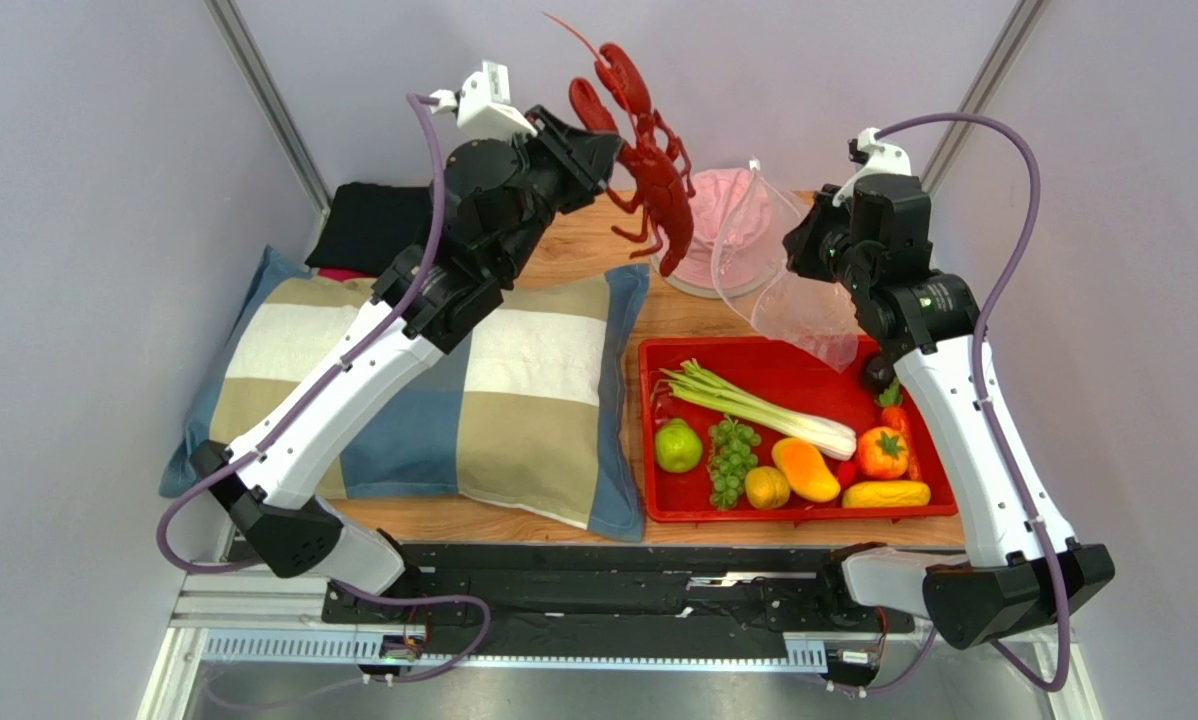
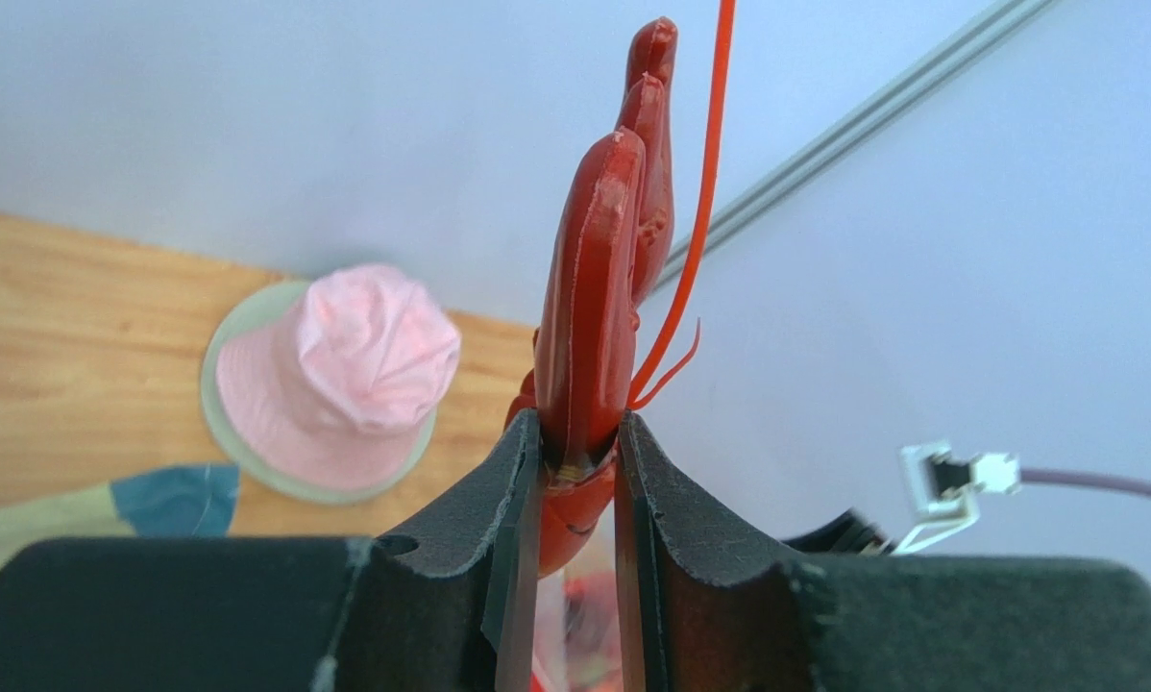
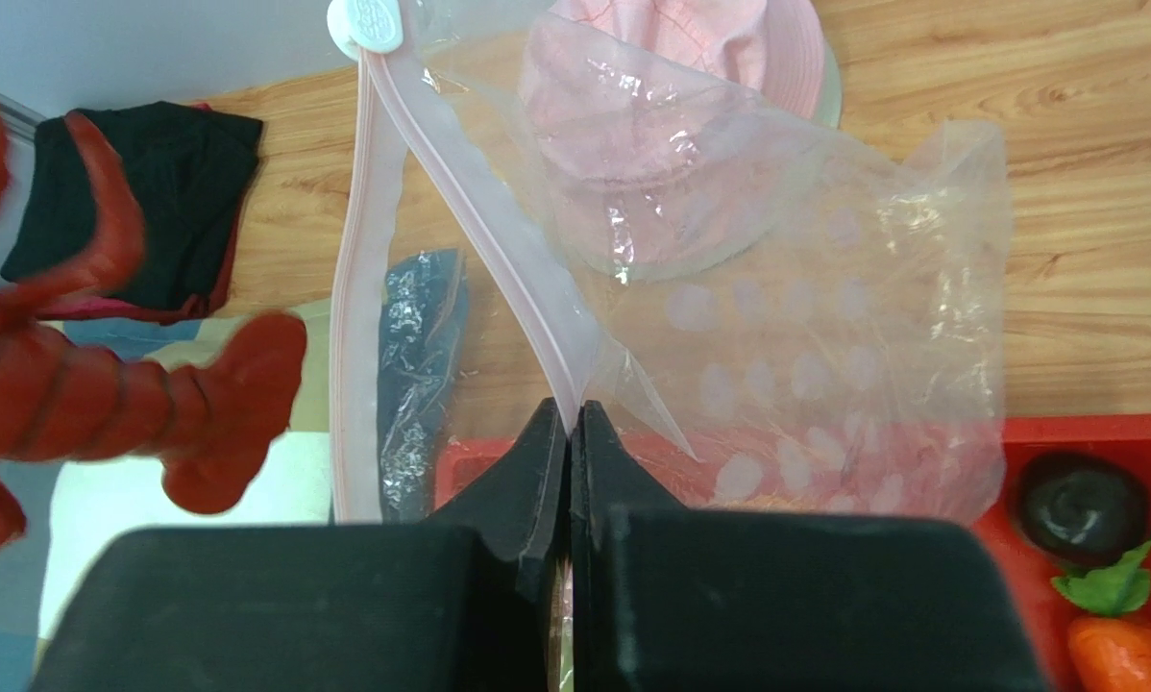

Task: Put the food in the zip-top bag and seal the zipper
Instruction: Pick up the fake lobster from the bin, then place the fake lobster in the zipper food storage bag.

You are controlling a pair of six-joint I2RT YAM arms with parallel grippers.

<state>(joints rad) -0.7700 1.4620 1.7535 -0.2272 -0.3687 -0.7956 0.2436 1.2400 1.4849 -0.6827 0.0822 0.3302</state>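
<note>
My left gripper [image 1: 608, 162] is shut on the red lobster [image 1: 647, 162] and holds it high above the table's back; its claw stands up between my jaws in the left wrist view [image 2: 603, 310]. My right gripper [image 3: 571, 421] is shut on the pale pink zipper [image 3: 459, 202] edge of the clear dotted zip-top bag [image 3: 812, 346], which hangs open over the tray's far end [image 1: 783, 278]. The lobster's tail shows at the left of the right wrist view [image 3: 177, 404]. The celery stalk [image 1: 755, 402], green apple [image 1: 677, 446] and grape bunch [image 1: 731, 458] lie in the red tray [image 1: 665, 360].
A pink hat [image 1: 725, 218] on a round plate sits behind the bag. A checked pillow [image 1: 455, 393] lies left of the tray, black cloth [image 1: 368, 222] behind it. A carrot, tomato, mango and corn also lie in the tray.
</note>
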